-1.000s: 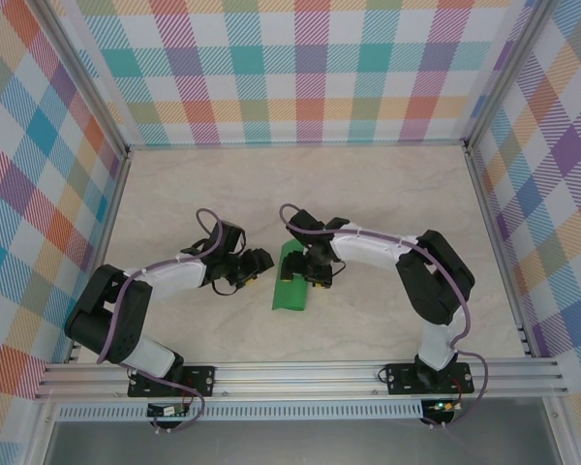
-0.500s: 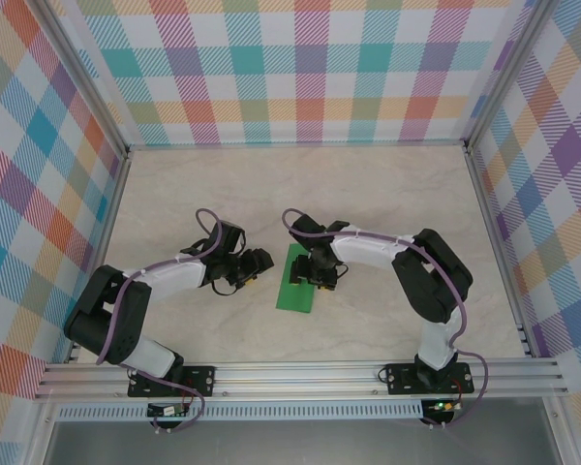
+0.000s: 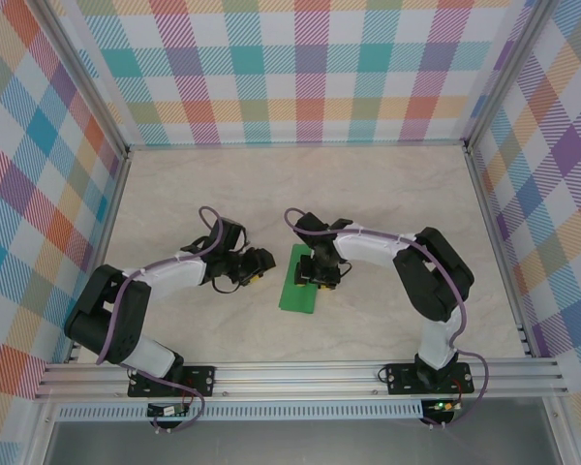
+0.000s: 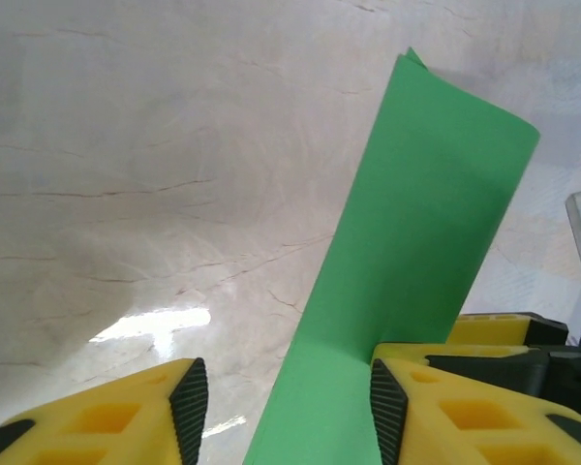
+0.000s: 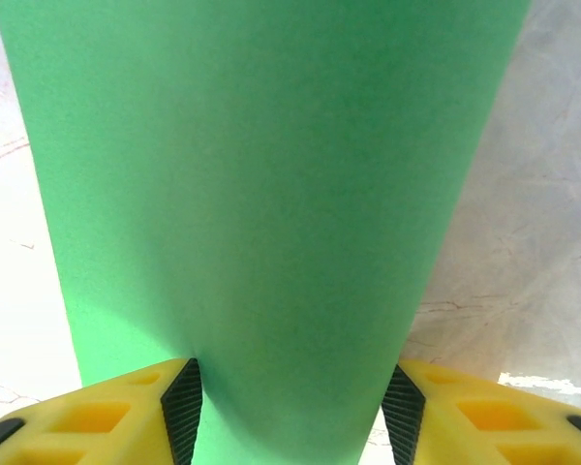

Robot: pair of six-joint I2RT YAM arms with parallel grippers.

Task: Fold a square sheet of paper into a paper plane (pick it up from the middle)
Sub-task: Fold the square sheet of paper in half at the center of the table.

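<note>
The green sheet of paper (image 3: 297,293), folded to a narrow strip, lies on the pale marbled table (image 3: 397,194), a little in front of its middle, with its long axis running from the near edge away and slightly to the right. From above we see it only as a flat strip; the left wrist view shows more: its far end (image 4: 407,252) bulges up in a soft curve rather than lying pressed flat. The right wrist view has the strip (image 5: 261,194) running away from between the yellow fingers (image 5: 184,402), its surface smooth. The right gripper (image 3: 320,276) sits over the strip's far right part and hides that corner from above; its jaws stand wide apart with the paper spanning the gap (image 5: 292,387), and we cannot tell whether the pads touch its edges. The left gripper (image 3: 257,263) rests just left of the strip, apart from it, jaws spread (image 4: 281,387). Plaid walls (image 3: 300,68) enclose the table.
</note>
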